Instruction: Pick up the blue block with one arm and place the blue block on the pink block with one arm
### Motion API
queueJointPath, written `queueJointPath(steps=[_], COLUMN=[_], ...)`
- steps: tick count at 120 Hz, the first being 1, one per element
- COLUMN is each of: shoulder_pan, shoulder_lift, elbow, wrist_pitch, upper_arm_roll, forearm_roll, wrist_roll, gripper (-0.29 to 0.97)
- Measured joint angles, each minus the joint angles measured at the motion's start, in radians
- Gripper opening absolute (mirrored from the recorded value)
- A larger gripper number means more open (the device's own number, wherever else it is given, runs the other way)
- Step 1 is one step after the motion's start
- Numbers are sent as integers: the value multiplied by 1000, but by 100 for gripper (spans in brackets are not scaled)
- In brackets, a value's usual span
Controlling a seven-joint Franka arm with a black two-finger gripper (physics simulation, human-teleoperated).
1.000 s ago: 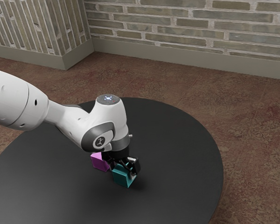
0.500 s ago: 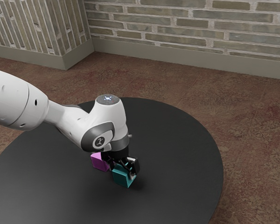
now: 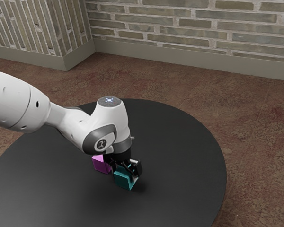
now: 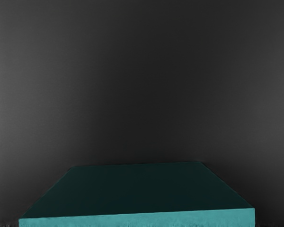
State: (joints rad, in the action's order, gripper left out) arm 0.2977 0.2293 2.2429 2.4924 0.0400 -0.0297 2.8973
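The arm [image 3: 61, 123] reached from the exterior view's left over the round black desk [image 3: 189, 142]. The pink block [image 3: 101, 164] sat just beside the blue block [image 3: 122, 180], which was directly under the tool [image 3: 127, 169].

Sitting on the worktop [image 3: 180, 137], toward its front edge: the near block [image 3: 121, 180], with the pincer [image 3: 126, 171] gripping it from above. Lying just beside it, toward the exterior view's left and slightly behind: the far block [image 3: 100, 164], tucking partly under the arm [image 3: 61, 120]. Reaching in from the exterior view's left, over the worktop: that arm.
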Motion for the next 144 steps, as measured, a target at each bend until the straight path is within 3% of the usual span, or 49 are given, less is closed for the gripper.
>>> queueJointPath(steps=[22, 43, 54, 106, 144], shoulder_pan=[0, 0, 0, -1, -4], shoulder_lift=[3, 4, 5, -36, -153], elbow=[0, -1, -2, 1, -1], wrist_pitch=[2, 4, 5, 15, -44], upper_arm_roll=[0, 0, 1, 30, 65], forearm_roll=[0, 6, 10, 16, -9], wrist_roll=[0, 0, 0, 1, 1], gripper=[67, 45, 39, 34, 34])
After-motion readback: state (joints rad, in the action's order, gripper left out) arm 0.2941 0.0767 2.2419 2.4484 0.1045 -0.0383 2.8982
